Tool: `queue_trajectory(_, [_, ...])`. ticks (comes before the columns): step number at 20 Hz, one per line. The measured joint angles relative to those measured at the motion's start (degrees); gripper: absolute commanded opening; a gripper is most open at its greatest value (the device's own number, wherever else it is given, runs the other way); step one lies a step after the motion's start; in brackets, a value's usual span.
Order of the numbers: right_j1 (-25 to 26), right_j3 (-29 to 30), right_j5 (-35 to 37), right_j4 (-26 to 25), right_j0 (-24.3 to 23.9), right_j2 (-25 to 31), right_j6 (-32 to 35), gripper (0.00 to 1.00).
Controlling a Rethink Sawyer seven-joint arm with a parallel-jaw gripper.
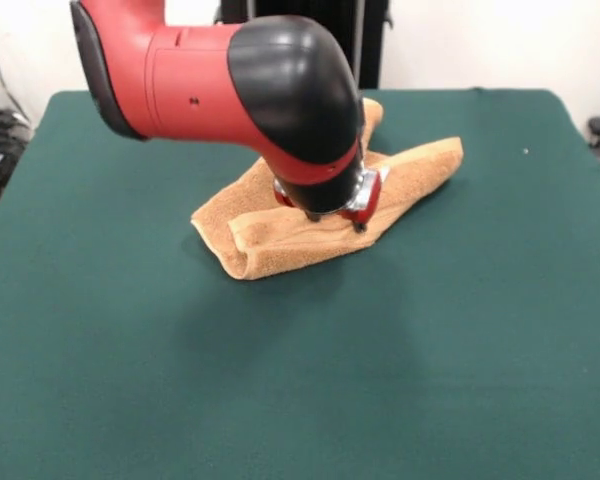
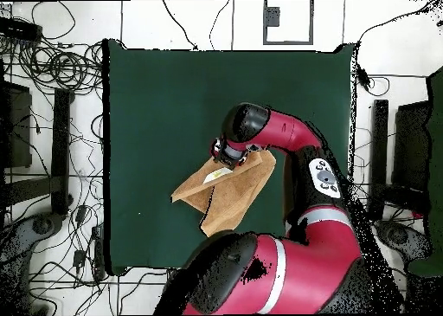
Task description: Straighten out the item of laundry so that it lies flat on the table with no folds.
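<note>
The orange-tan towel [image 1: 280,240] lies crumpled near the middle of the dark green table [image 1: 280,390]. Its near edge is folded over in a thick roll, and one corner stretches out to the right [image 1: 430,160]. My gripper [image 1: 337,220] is down on the towel's middle, under the red and black wrist, and touches the cloth. The gripper stands open. In the overhead view the towel [image 2: 227,198] is a bunched, folded shape on the table [image 2: 156,96]. The gripper [image 2: 227,153] is at its upper edge, and a pale patch [image 2: 211,176] shows on the cloth.
The arm's thick red link [image 1: 180,70] hangs over the table's far left part. The robot's base [image 2: 285,269] covers the table's bottom right in the overhead view. Cables and stands [image 2: 52,70] lie on the floor around the table.
</note>
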Motion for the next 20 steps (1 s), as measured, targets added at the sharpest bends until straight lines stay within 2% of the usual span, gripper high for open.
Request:
queue_trajectory(12, [-2.6,0.5,0.8,0.9,4.2,-3.6,0.0,1.0])
queue_trajectory(20, [-3.7,0.5,3.8,2.8,4.8,-4.4,0.0,1.0])
